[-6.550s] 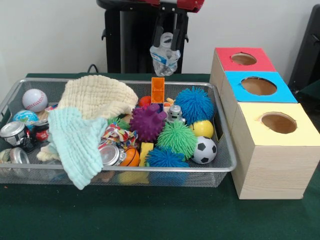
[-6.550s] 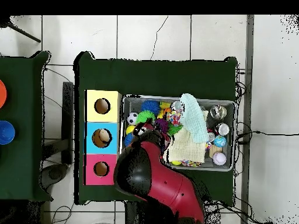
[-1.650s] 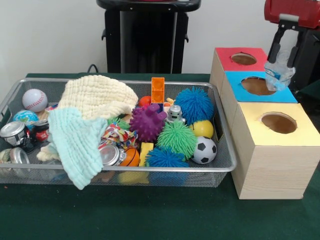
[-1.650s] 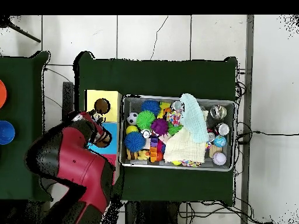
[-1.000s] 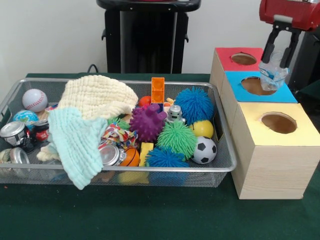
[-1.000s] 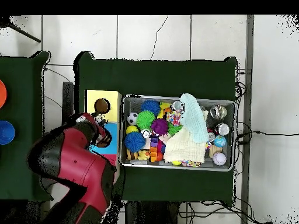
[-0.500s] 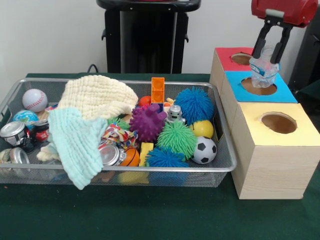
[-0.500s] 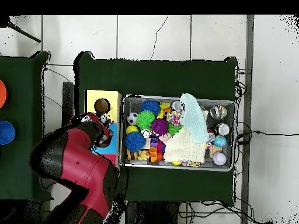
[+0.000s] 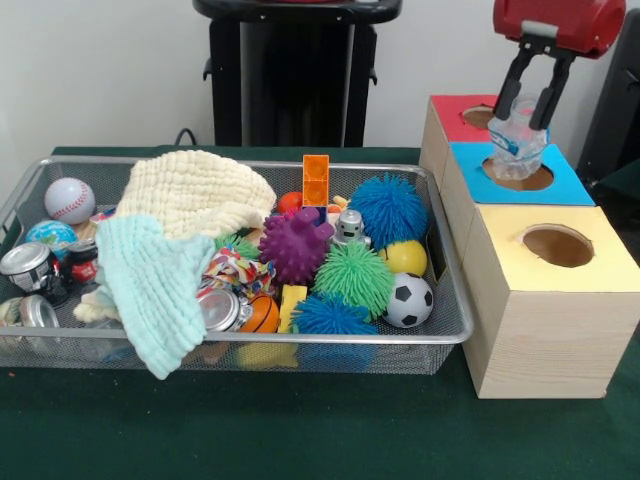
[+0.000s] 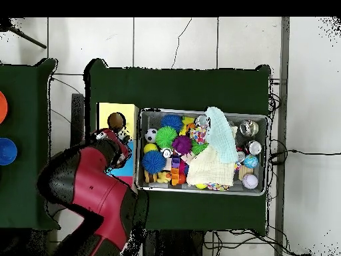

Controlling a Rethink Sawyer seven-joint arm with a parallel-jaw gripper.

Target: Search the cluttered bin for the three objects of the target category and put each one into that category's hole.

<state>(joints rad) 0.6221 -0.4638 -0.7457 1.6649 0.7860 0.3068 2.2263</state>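
Green table (image 9: 300, 440), wire bin (image 9: 440, 340) of toys, gripper (image 9: 524, 112) clasping crumpled bottle (image 9: 515, 145) above blue hole (image 9: 520, 175)

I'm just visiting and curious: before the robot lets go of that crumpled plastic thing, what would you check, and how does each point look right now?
1. End effector shut on the crumpled plastic bottle: ok.
2. Bottle above the blue box's hole: ok in the front view; the arm hides it from overhead.
3. Bottle centred over that hole: cannot tell.
4. Hole free of blockage: cannot tell, the bottle covers part of it.
5. Nothing dangling into the wire bin: ok.
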